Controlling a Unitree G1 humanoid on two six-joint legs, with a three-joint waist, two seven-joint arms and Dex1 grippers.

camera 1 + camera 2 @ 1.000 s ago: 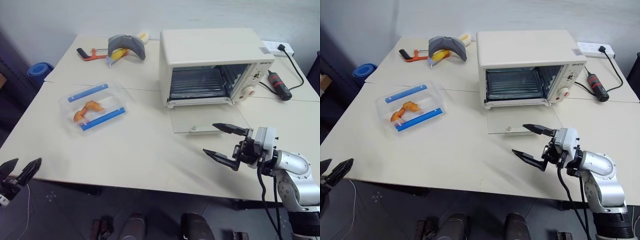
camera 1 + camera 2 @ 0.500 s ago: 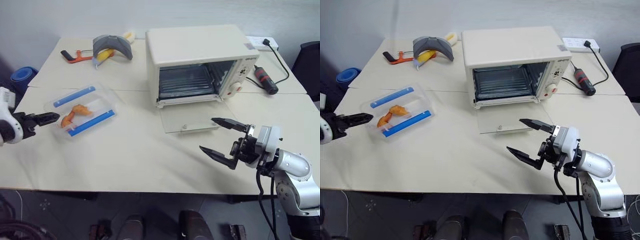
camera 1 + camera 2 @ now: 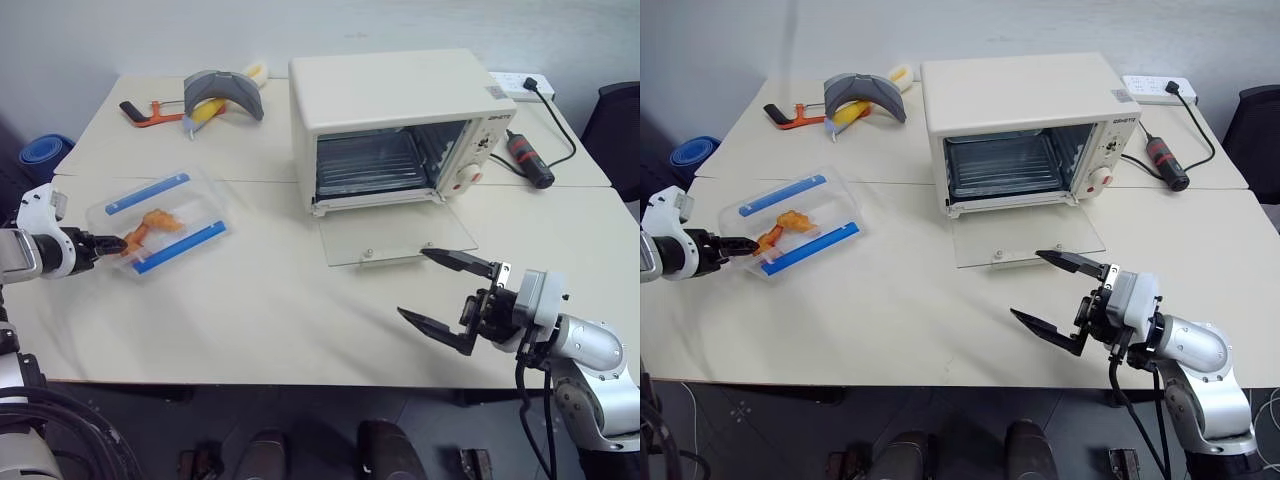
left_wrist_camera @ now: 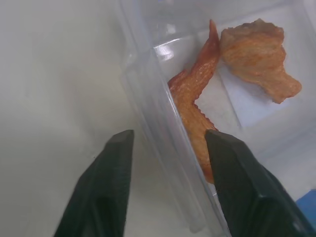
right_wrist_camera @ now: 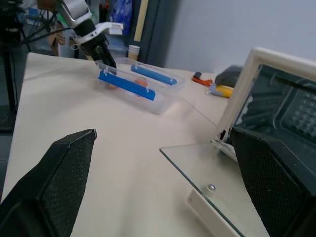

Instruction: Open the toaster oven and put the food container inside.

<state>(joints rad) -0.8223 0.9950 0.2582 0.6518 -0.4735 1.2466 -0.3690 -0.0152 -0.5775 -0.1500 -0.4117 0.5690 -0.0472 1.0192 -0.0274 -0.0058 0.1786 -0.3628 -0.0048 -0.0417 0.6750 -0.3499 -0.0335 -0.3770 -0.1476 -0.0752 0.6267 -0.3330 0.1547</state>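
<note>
Fingertips (image 4: 121, 148) of the left gripper (image 3: 108, 242), two black tapered prongs, straddle the near end wall of the food container (image 3: 170, 221), a clear rectangular plastic box with two blue side clips. One prong sits outside the wall and one over the inside, with a gap left between them; whether they press the wall cannot be told. Inside the box lie orange-brown food pieces (image 4: 256, 54). The container rests on the cream tabletop (image 3: 260, 310), well to the left of the toaster oven (image 3: 390, 125), a large cream-white boxy appliance with knobs at its right.

The oven's glass door (image 3: 395, 238) is dropped flat onto the table in front of it, leaving the wire rack (image 3: 368, 165) exposed. The right gripper (image 3: 448, 294) hovers just in front of the oven door's front edge, its two black fingers spread wide with nothing between them.

Behind the container, left of the oven, lie a grey curved object (image 3: 225, 92) and an orange-handled tool (image 3: 150, 111). Right of the oven are a white power strip (image 3: 520, 82) and a black cable (image 3: 560, 125).
</note>
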